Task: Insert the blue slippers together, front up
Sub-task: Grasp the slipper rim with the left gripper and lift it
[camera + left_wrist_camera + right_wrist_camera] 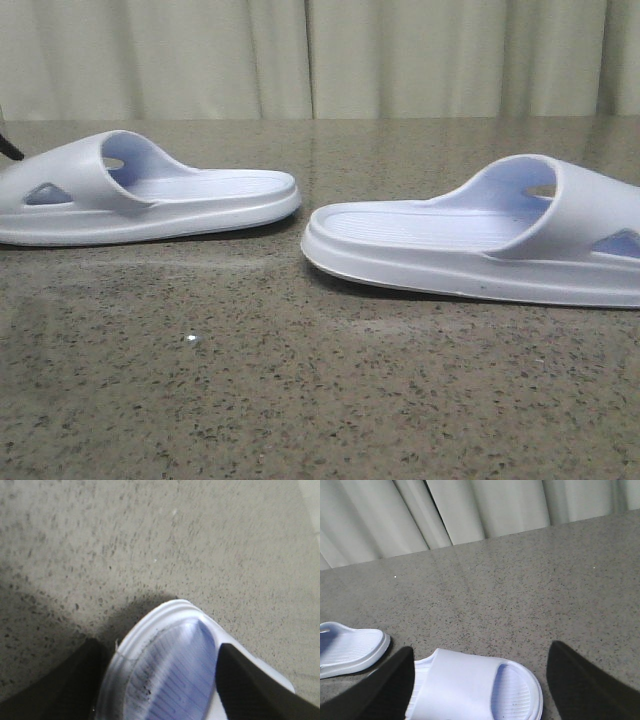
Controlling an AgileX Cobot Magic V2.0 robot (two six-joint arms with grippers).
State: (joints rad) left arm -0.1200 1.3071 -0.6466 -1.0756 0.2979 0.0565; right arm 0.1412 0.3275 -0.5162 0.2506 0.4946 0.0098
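Right slipper [470, 245] near, on counter [250, 400]; left slipper [150, 195] just behind, heels nearly meeting. Likely light, springy foam; strap best hold. Left end effector [165, 680] wide, straddling left slipper's end; right end effector [480, 680] wide above right strap. Toes cut off in front view.

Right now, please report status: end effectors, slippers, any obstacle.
Left end effector open, straddling left slipper. Right end effector open above right slipper. Slippers apart, heels facing. No obstacle between them.

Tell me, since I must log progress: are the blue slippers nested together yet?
No. The left slipper and right slipper lie apart, soles down on the table.
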